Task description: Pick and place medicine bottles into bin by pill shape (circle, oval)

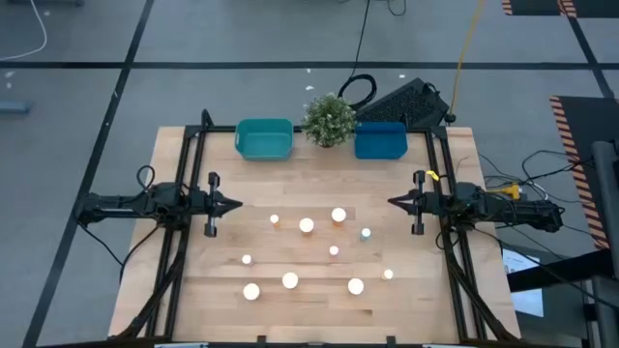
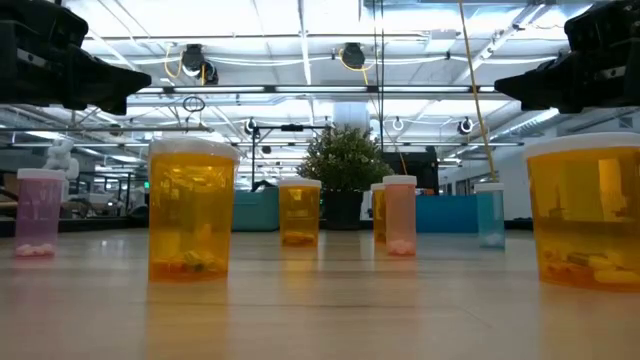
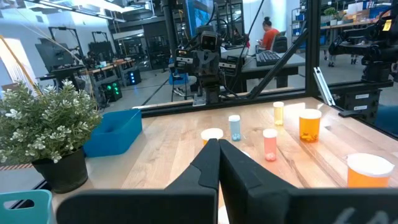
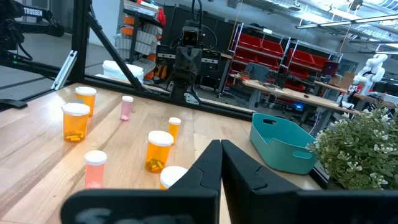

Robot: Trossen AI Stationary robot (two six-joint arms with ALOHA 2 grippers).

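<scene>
Grey floor [image 1: 242, 29], red shelving [image 4: 280, 53], bright ceiling lights [image 2: 300, 40].

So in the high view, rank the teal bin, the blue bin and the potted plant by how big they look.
1. Teal bin
2. Blue bin, only slightly smaller
3. Potted plant, near the blue bin in apparent size, so that order is unsure.

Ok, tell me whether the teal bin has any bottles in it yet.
Empty as far as shown: the teal bin shows only its bare floor from above, and the bottles stand on the table.
</scene>
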